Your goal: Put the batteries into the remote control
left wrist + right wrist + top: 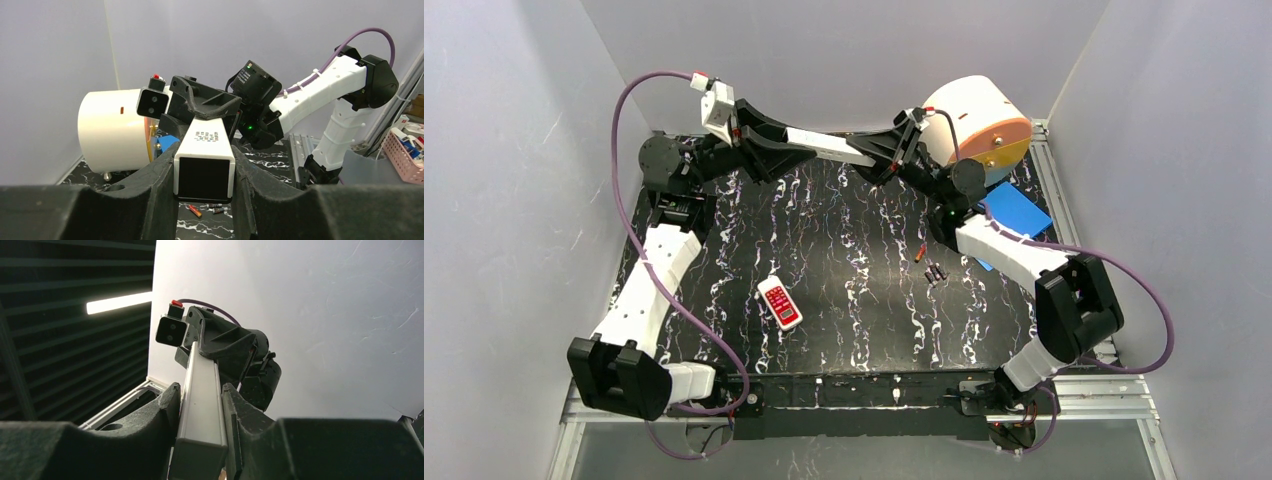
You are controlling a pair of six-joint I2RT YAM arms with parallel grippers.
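The remote control (829,148), a long slim white bar, hangs in the air over the back of the table, held at both ends. My left gripper (774,140) is shut on its left end; in the left wrist view the bar's dark end face (204,177) sits between the fingers (160,175). My right gripper (886,152) grips the other end, and both pads touch the remote control (202,405) in the right wrist view. Two black batteries (935,272) and a red-orange one (921,253) lie on the table right of centre, also seen below the bar as batteries (215,206).
A shorter white remote with a red button face (779,303) lies left of centre on the black marbled table (844,250). A big white cylinder with an orange face (977,125) and a blue pad (1016,215) stand at the back right. A pink basket (405,155) sits beyond the table.
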